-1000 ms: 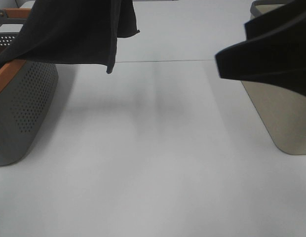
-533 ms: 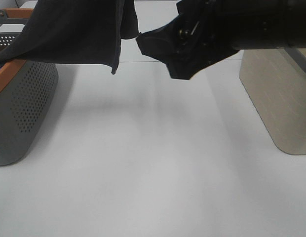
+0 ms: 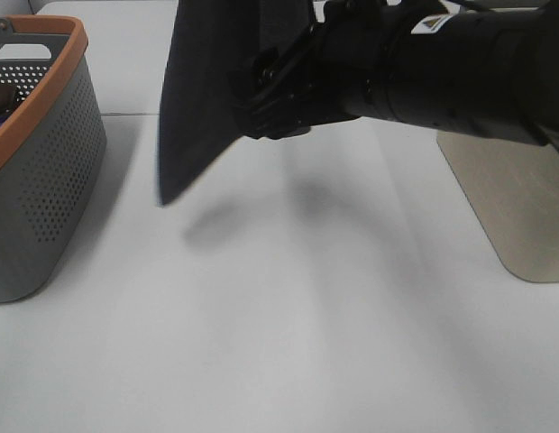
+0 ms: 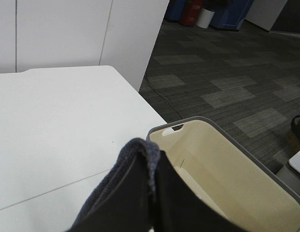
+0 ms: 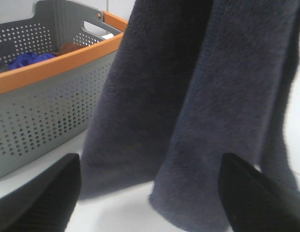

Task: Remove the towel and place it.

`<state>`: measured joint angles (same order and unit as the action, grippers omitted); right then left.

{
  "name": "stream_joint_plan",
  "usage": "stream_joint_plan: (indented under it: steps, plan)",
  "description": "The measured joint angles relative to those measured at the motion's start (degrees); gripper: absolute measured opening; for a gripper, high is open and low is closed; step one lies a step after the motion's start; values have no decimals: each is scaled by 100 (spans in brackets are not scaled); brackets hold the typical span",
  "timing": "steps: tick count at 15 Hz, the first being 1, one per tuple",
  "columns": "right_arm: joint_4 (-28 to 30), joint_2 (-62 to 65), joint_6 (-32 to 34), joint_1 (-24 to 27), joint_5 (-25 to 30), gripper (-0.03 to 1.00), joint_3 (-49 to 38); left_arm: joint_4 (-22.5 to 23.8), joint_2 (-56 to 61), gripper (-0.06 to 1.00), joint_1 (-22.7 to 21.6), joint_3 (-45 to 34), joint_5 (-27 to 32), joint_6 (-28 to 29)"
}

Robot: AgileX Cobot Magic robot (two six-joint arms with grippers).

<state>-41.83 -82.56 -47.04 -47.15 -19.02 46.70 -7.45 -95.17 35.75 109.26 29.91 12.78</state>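
The towel, a very dark navy-black terry cloth, hangs in folds above the middle of the table, its lower corner free of the surface. My left gripper is shut on the towel's upper fold and is above the top edge of the exterior view. My right gripper reaches across from the right, right beside the hanging towel. In the right wrist view the towel hangs just ahead of the gripper, whose jaws are wide open, one fingertip on each side.
A grey perforated basket with an orange rim stands at the left; blue cloth lies inside it. A beige bin stands at the right, also in the left wrist view. The white table spreads in front.
The towel has been carried right, off the grey basket, and now hangs over the table's middle. My right arm has swung in from the right to the towel.
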Motion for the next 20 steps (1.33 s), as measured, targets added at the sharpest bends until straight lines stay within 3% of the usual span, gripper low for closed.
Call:
stream_joint_plan:
  steps: [10,16,20]
  plan:
    - [-561,-516,6,0,-155,74,0,86,0,0,6,0,-126,0]
    - [-384,-516,17,0,-155,74,0,86,0,0,6,0,-109,0]
    - [-166,-636,-97,0,-630,74,0,86,0,0,6,0,-92,0]
